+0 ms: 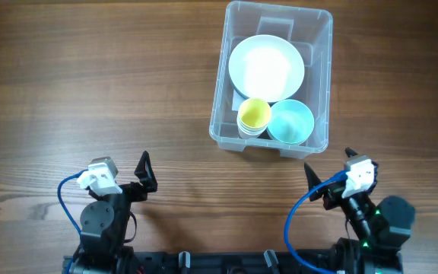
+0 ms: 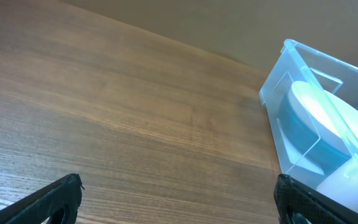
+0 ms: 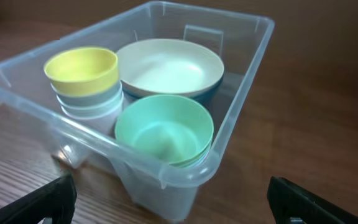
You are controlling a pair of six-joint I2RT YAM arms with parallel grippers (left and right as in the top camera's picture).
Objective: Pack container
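Nearest you, both pincers hang over the near edge of the wooden counter (image 1: 90, 76). The left gripper (image 2: 179, 205) is spread wide and holds nothing. The right gripper (image 3: 176, 202) is spread just as wide, also with nothing in it.

Farther out, toward the far edge and right of the middle, stands the container (image 1: 322, 84). At its near end a yellow cup (image 1: 254, 114) sits just beside a mint bowl (image 1: 290, 122). Behind them a white bowl (image 1: 266, 67) fills the far end.

From overhead you see mostly the top pieces. The right wrist view shows pale cups stacked under the yellow one, a second rim under the mint bowl and a blue edge beneath the white bowl. The left wrist view catches only one corner of the bin.
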